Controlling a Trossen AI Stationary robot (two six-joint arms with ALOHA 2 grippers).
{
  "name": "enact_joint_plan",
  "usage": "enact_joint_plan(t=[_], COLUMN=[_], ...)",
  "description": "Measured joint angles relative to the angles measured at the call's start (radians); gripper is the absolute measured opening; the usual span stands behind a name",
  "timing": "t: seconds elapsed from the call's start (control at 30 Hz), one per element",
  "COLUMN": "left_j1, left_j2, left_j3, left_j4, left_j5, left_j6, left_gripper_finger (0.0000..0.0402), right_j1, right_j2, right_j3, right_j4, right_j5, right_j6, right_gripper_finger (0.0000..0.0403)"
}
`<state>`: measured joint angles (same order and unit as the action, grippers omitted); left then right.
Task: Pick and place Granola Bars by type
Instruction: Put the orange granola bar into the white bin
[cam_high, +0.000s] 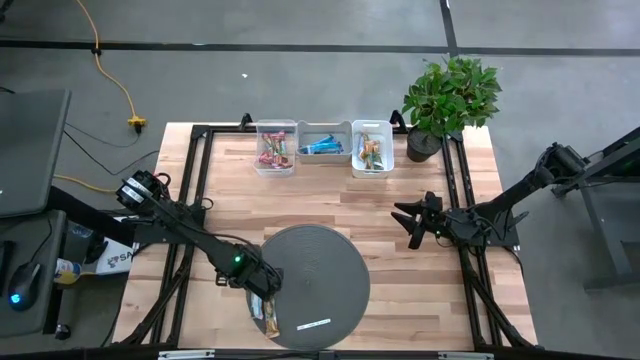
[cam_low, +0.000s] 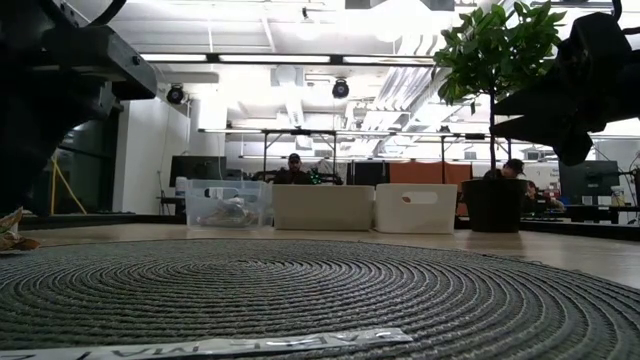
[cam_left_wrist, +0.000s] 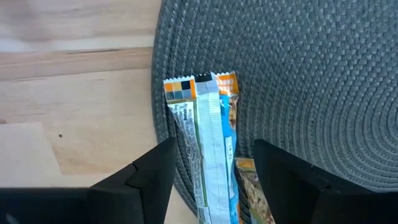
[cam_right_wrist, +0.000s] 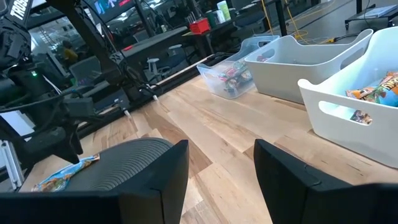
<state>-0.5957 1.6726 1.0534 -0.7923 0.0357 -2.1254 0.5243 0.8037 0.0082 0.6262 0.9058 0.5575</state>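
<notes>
The left tool (cam_left_wrist: 211, 180) hovered with its jaws spread over the near left edge of the round grey mat (cam_high: 320, 265), straddling a blue-and-white granola bar (cam_left_wrist: 214, 149) without closing on it. A second bar in orange wrapping (cam_left_wrist: 249, 186) lay beside the first. The right tool (cam_high: 412, 222) waited open and empty above the worktop (cam_high: 400, 290), near the right rail and well apart from the mat.

By my judgement the sorting was nearly finished. Three bins stood in a row at the far edge: the left bin (cam_high: 275, 148) held pink-red bars, the middle bin (cam_high: 324, 143) blue ones, the right bin (cam_high: 372, 150) orange-green ones. Only the side-by-side pair on the mat seemed left to place.

The left wrist view showed that two bars lay side by side; from above they also read as two separate bars. The high view gave the bin contents by colour and a white label strip (cam_high: 314, 324) on the mat.
</notes>
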Motion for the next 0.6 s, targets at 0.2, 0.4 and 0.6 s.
enact_joint_plan(t=[0.2,0.4,0.6], left_j1=[0.000,0.000,0.000], left_j2=[0.014,0.045,0.069], left_j3=[-0.002,0.000,-0.001], left_j4=[0.003,0.030,0.035], left_j5=[0.002,0.019,0.036], left_j6=[0.000,0.004,0.008], left_gripper_finger=[0.0211,0.0211,0.0211], right_j1=[0.000,0.000,0.000], right_j2=[0.000,0.000,-0.002], right_j3=[0.000,0.000,0.000], right_j4=[0.000,0.000,0.000], right_j5=[0.000,-0.001,-0.007], right_j6=[0.000,-0.010,-0.016], right_gripper_finger=[0.0165,0.0165,0.0165])
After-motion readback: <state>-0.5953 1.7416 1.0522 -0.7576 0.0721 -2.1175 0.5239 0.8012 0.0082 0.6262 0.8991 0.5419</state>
